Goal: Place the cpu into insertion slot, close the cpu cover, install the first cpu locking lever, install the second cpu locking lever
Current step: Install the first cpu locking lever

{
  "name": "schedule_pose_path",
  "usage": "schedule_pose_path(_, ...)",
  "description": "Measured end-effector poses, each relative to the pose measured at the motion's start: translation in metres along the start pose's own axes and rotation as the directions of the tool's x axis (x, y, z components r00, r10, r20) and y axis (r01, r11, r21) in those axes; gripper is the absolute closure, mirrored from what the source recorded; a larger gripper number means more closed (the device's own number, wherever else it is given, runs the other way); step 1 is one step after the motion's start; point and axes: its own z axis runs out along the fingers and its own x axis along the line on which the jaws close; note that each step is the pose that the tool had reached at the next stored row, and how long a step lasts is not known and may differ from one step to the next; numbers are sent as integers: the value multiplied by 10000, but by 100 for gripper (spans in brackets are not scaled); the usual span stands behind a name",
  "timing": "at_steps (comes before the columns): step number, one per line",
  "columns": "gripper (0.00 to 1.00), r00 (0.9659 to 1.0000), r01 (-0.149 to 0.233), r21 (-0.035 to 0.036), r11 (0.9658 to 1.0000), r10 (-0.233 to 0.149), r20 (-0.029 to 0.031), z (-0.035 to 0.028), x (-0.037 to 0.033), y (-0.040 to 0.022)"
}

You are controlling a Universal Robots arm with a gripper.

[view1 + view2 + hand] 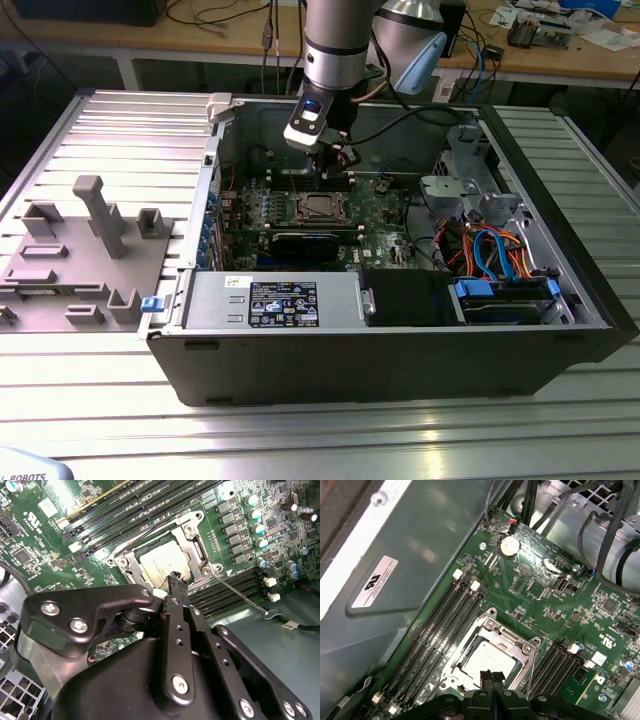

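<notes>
A ribbed metal table [320, 440] lies underneath, with cluttered wooden workbenches [560, 62] and loose cables [222, 14] behind.

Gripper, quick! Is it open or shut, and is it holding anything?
Gripper: shut, fingertips pressed together, holding nothing, right by the cpu that sits in its socket.

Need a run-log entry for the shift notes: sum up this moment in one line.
cpu: seated | cover: down around cpu | gripper: low over cpu edge, jaws shut, holding nothing
</notes>
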Motion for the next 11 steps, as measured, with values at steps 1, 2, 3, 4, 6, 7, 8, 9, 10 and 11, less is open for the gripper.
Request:
schedule_pose_path(1,89,10000,18,0,10000,-18,1,0,0,0)
schedule_pose_path(2,89,10000,36,0,10000,-36,0,0,0,0)
schedule_pose_path(3,89,10000,55,0,10000,-55,1,0,0,0)
schedule_pose_path(4,89,10000,72,0,10000,-72,1,0,0,0)
schedule_pose_path(6,89,9999,103,0,9999,-103,1,0,0,0)
schedule_pose_path(7,89,9999,121,1,9999,-121,2,0,0,0)
schedule_pose_path(8,89,9999,134,1,9999,-134,2,0,0,0)
schedule_pose_path(9,89,9999,149,1,9999,-149,2,0,0,0)
schedule_pose_path(10,89,9999,163,1,9999,-163,2,0,0,0)
schedule_pose_path(11,89,9998,182,0,9998,-182,1,0,0,0)
